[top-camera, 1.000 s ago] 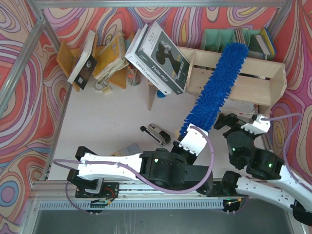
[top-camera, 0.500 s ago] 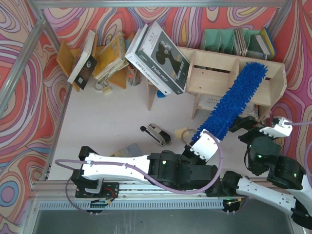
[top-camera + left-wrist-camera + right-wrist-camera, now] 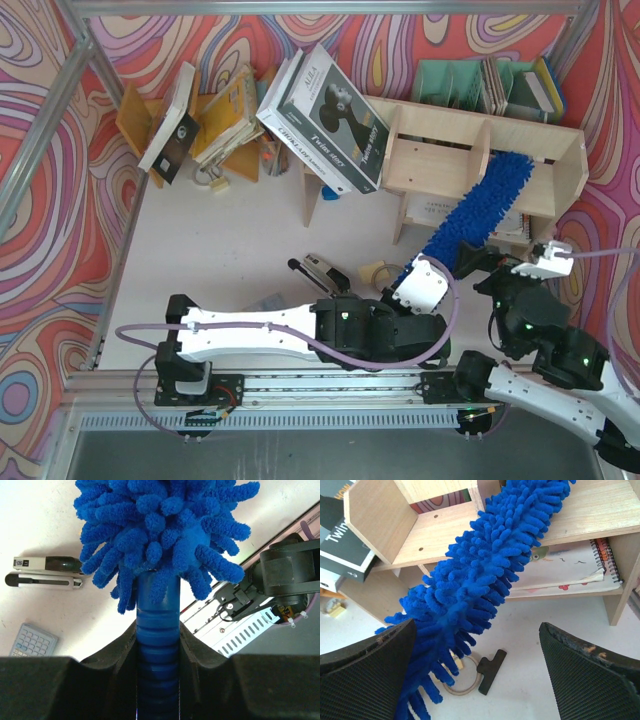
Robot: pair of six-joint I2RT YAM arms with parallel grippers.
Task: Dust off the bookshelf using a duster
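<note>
**Duster brought down off the top and into the bookshelf's right-hand bay**
Within the last second the left gripper, fingers clamped on the ribbed handle, had swung the duster rightward from across the top of the bookshelf and lowered it. Its fluffy head now lay along the upper board, above a spiral notebook. The right gripper hung just beside it, fingers spread and empty. By the look of it, wiping inside had begun and the other bays were probably not yet done.
</note>
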